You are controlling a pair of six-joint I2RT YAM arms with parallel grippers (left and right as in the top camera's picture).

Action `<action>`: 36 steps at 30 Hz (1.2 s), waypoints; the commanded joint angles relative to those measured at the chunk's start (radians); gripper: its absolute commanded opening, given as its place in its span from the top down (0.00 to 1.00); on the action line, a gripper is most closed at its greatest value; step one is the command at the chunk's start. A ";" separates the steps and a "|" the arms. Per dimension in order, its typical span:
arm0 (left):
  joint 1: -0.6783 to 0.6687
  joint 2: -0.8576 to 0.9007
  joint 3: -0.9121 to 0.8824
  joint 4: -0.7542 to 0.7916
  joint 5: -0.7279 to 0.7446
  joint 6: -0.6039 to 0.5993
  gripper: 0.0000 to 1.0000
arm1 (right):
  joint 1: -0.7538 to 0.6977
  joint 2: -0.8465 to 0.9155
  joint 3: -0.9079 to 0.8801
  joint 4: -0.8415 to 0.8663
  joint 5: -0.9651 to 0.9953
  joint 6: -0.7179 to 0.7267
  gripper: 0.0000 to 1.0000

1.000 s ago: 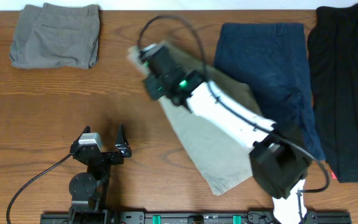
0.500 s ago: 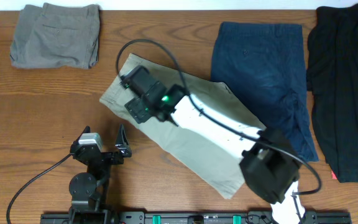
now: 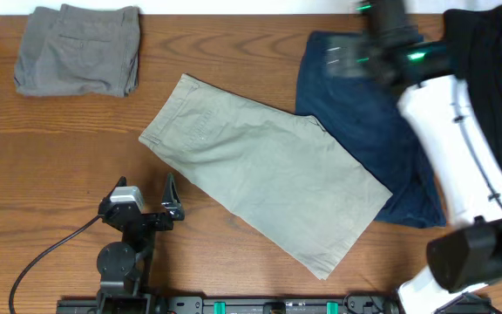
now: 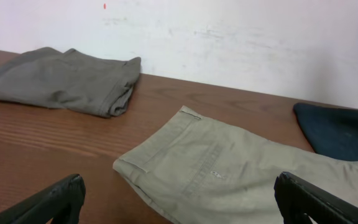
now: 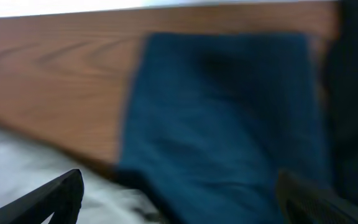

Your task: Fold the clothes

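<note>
Though blurred, right hand (image 5: 178, 190) seems wide at navy garment (image 5: 222, 106) edge; left hand (image 4: 179, 194) wide.

Robot lab bench.
Bare wood surface (image 3: 77, 148) against a plain white wall (image 4: 229, 37); a black mounting rail (image 3: 260, 305) at its edge, a cable (image 3: 55, 242) running to an arm (image 3: 125, 240).
</note>
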 commanded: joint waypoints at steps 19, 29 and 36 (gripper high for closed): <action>-0.003 -0.006 -0.020 -0.033 -0.027 0.010 0.02 | -0.315 0.420 -0.002 -0.034 -0.152 -0.137 0.04; -0.003 -0.006 -0.020 -0.033 -0.027 0.010 0.02 | -0.315 0.476 -0.002 -0.014 -0.138 -0.109 0.86; -0.003 -0.006 -0.020 -0.033 -0.027 0.010 0.02 | -0.339 0.416 0.017 -0.011 -0.129 -0.094 0.99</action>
